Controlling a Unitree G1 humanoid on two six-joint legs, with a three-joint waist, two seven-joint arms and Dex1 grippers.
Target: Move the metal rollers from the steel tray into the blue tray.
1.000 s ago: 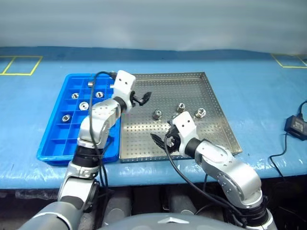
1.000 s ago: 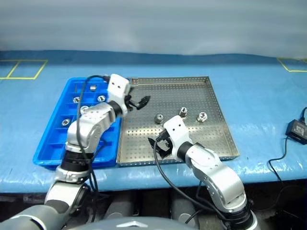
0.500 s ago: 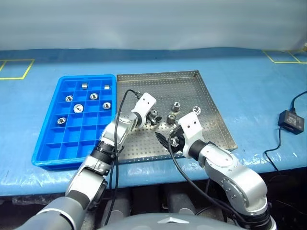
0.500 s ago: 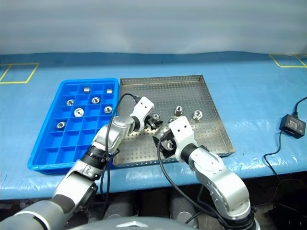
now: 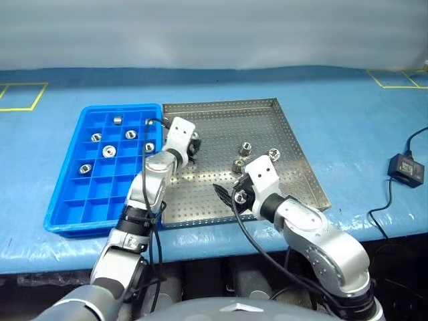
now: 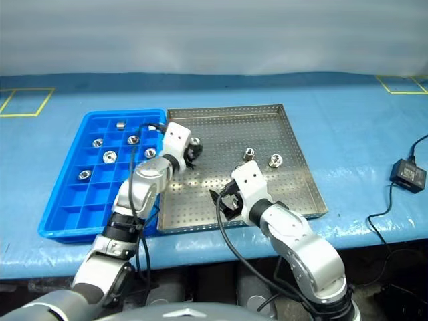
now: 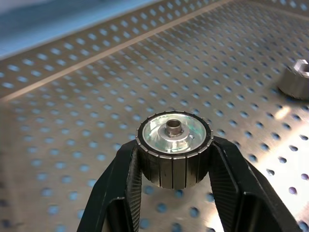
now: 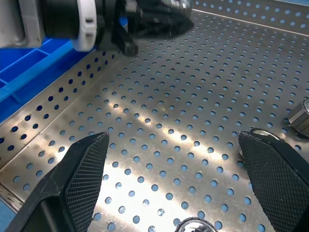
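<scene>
Roller [image 6: 194,142] in left end effector [image 6: 192,150]

A long table under a bright blue cloth cover [image 5: 348,120] spans the scene, wrinkled along its front edge. Behind it, at 12 o'clock, hangs a pale grey-white wall [image 5: 214,30]. Yellow tape squares [image 5: 17,93] mark the cover at 10 and 2 o'clock. A small black power adapter [image 5: 403,165] (cable trailing off the edge) lies at 3 o'clock.

Two trays: a blue tray [image 5: 67,200] on the left and a steel tray [image 5: 221,127] on the right. Twelve rollers [image 5: 108,151]: seven in the blue tray, four loose in the steel tray, and one more roller [image 7: 174,140] pinched in the left gripper [image 7: 174,166]. One black adapter [image 5: 404,165] lies at the far right.
</scene>
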